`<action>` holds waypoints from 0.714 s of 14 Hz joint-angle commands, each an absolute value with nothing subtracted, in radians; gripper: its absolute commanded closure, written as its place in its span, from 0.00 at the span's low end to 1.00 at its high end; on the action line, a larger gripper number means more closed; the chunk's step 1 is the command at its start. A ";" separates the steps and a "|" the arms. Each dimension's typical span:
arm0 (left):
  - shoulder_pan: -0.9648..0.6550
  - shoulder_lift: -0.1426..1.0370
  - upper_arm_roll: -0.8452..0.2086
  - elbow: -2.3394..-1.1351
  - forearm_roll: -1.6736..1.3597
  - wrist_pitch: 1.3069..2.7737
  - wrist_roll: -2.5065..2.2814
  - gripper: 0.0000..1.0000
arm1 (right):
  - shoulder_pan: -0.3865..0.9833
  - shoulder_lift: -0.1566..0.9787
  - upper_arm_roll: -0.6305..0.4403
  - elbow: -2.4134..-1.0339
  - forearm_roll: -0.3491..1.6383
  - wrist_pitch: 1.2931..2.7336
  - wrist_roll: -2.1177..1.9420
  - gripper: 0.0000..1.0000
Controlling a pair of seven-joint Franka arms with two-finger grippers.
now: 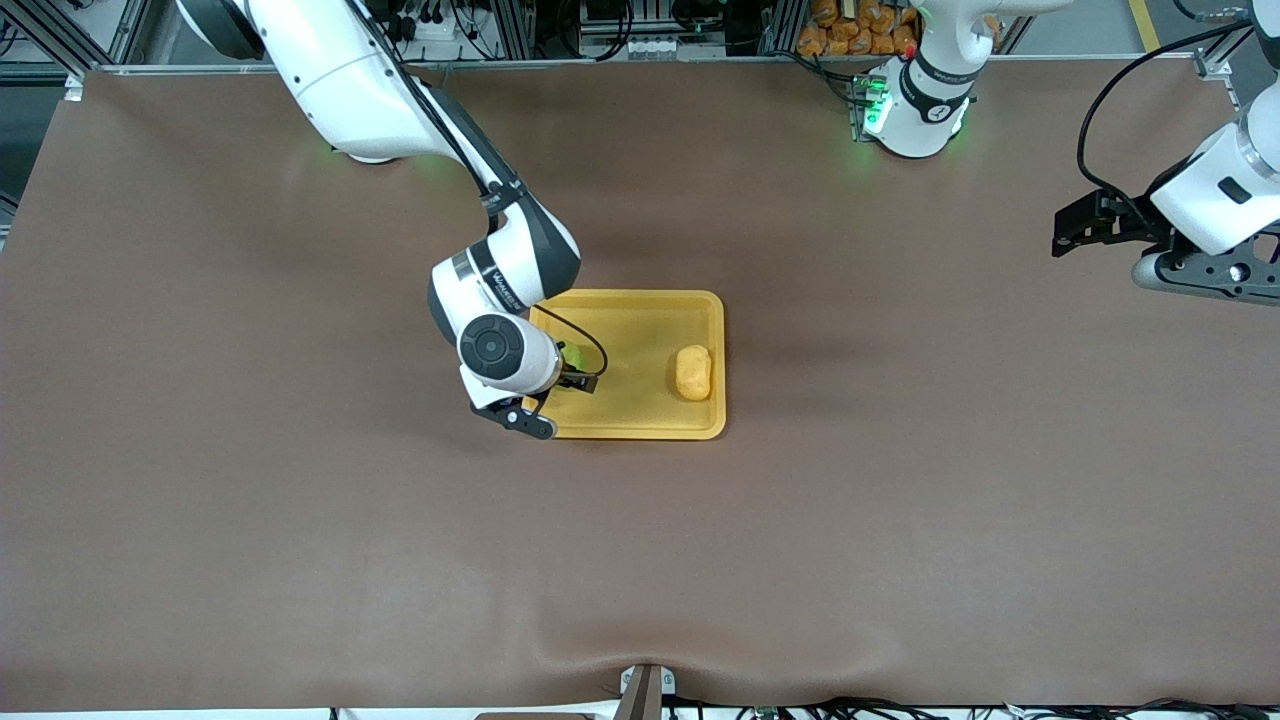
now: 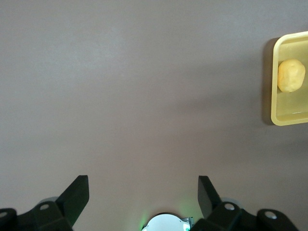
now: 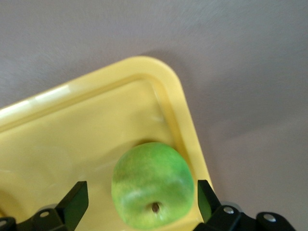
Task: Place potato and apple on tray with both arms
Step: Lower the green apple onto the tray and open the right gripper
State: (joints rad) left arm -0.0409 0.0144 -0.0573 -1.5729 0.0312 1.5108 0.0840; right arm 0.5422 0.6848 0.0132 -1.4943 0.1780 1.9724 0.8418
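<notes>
The yellow tray (image 1: 640, 320) lies mid-table. The potato (image 1: 693, 372) rests in it at the end toward the left arm, and also shows in the left wrist view as a potato (image 2: 291, 75) on the tray (image 2: 288, 113). The green apple (image 3: 153, 185) sits on the tray floor (image 3: 72, 139) close to a rounded corner, stem dimple facing the camera. My right gripper (image 3: 142, 185) is open around it, with a gap at each finger. From the front the apple (image 1: 574, 355) is mostly hidden under the right gripper (image 1: 572, 372). My left gripper (image 1: 1075, 228) waits open over bare table, nothing between its fingers (image 2: 77, 192).
Brown cloth (image 1: 900, 500) covers the table around the tray. A pile of orange packets (image 1: 860, 25) sits past the table's edge by the left arm's base (image 1: 915, 110). A small bracket (image 1: 645, 690) stands at the edge nearest the front camera.
</notes>
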 commanded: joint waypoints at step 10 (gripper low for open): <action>-0.003 0.021 -0.064 -1.534 0.018 1.460 0.072 0.00 | 0.377 0.626 0.014 -1.131 0.175 1.612 0.825 0.00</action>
